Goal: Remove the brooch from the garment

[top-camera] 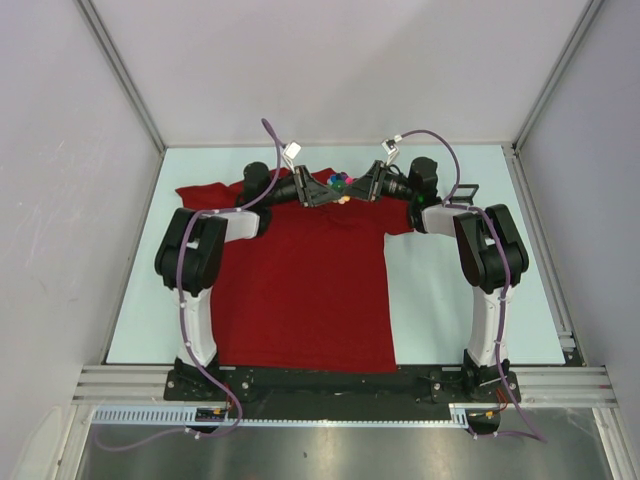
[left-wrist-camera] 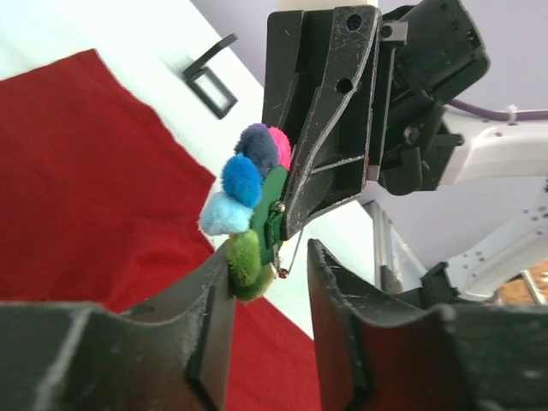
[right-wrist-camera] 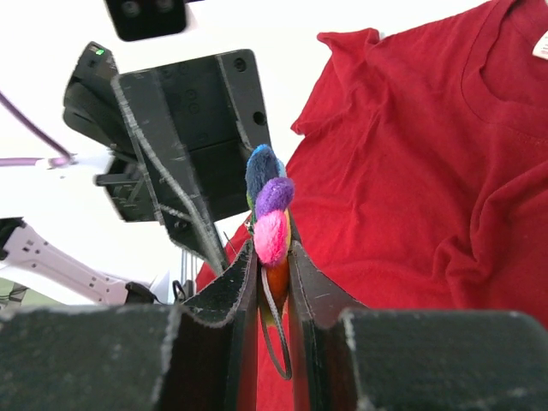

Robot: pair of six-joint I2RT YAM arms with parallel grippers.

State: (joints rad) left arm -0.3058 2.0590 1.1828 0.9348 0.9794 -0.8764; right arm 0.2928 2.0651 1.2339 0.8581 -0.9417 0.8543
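Right wrist view: the right pincer (right-wrist-camera: 272,261) is closed tight on the brooch (right-wrist-camera: 272,218), whose blue, purple and pink beads stand up just past its fingertips. The garment (right-wrist-camera: 411,171) lies flat below and beyond, apart from the beads. The left pincer (left-wrist-camera: 271,254) faces it, half open, gripping nothing. The brooch sits just beyond its tips, and a green bead seems to brush one finger, though that is hard to tell.

One brooch (top-camera: 340,184), one garment (top-camera: 300,290)
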